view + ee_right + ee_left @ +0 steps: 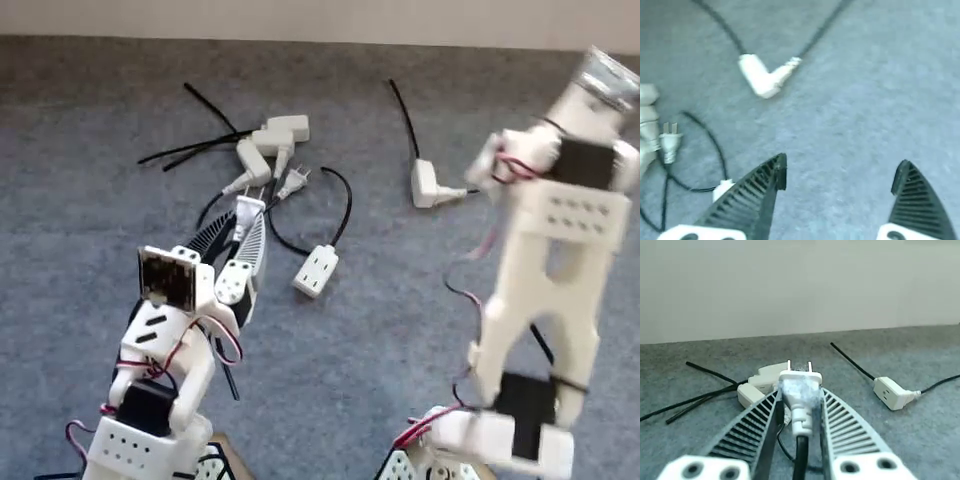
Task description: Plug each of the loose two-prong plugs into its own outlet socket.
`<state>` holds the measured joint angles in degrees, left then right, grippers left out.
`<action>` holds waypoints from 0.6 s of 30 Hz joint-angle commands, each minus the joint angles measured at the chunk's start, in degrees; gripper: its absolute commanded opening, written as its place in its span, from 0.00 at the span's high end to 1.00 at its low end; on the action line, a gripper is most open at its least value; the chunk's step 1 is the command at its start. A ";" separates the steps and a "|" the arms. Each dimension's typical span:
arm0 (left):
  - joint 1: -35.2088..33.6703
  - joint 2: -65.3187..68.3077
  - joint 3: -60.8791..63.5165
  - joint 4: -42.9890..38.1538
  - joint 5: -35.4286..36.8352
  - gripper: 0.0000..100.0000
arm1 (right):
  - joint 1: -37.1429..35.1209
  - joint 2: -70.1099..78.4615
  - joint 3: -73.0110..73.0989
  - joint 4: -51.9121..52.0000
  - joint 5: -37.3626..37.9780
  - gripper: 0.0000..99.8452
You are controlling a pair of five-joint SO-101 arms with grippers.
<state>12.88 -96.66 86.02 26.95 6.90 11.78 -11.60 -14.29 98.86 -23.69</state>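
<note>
Left hand (pixel 800 397) clamped on plug (pixel 799 382), prongs and long axis aimed 12 o'clock | socket block (pixel 752 392) on counter (pixel 925 450), near, at 11 o'clock; left hand nearer | right hand (pixel 842 165) spread, empty.

high: fixed, above and behind both arms, looking down over the table (pixel 380 300) | left wrist: low, close behind the plug (pixel 797 387) in the left gripper (pixel 800 394), facing level at the far wall (pixel 800 285) | right wrist: raised, farther off, tilted down past the right gripper (pixel 842 165) | all 3 share the angled socket (pixel 430 185) and table around it
</note>
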 commanded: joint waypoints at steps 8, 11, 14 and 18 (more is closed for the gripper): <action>2.59 34.77 -37.67 23.30 -4.66 0.99 | 20.62 -20.09 38.90 -12.18 0.79 0.68; 2.59 46.11 -50.15 31.56 -4.66 0.99 | 23.78 -25.80 47.16 -16.75 0.79 0.68; 2.59 57.98 -63.87 40.88 -4.66 0.99 | 26.07 -31.34 53.85 -20.53 0.79 0.68; 2.86 73.80 -82.59 53.98 -4.75 0.99 | 27.38 -37.67 64.57 -26.77 1.85 0.68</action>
<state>14.64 -37.32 23.52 69.23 2.51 37.71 -44.31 45.05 76.62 -23.52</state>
